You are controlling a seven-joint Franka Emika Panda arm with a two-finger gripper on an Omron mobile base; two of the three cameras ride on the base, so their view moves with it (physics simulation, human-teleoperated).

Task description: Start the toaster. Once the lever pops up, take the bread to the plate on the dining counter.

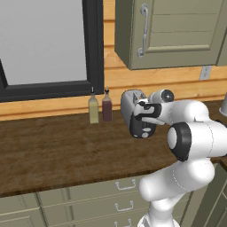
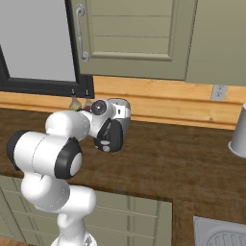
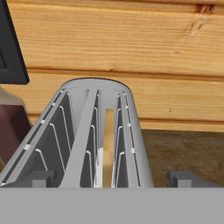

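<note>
In your hand view the two dark fingertips (image 3: 40, 178) rose at 7 and 5 o'clock, well apart, with nothing clamped between them. The gripper (image 3: 111, 180) sat just above the near end of the toaster (image 3: 94, 131), whose open top ran away from you toward 12 o'clock. The bread (image 3: 108, 144) stood on edge down in the right-hand slot, a thin tan strip lying between the two fingertips and slightly beyond them; you could not tell whether either tip touched the toaster's rim.

From your left base view the hand (image 1: 148, 113) covered the toaster's (image 1: 128, 104) front end, so the lever was hidden from you. The toaster stood on the dark wooden worktop (image 1: 53, 150) close to the plank wall. Just beside it, at its 9 o'clock, stood the dark red bottle (image 1: 107, 106), and farther the same way the olive bottle (image 1: 93, 108)
</note>
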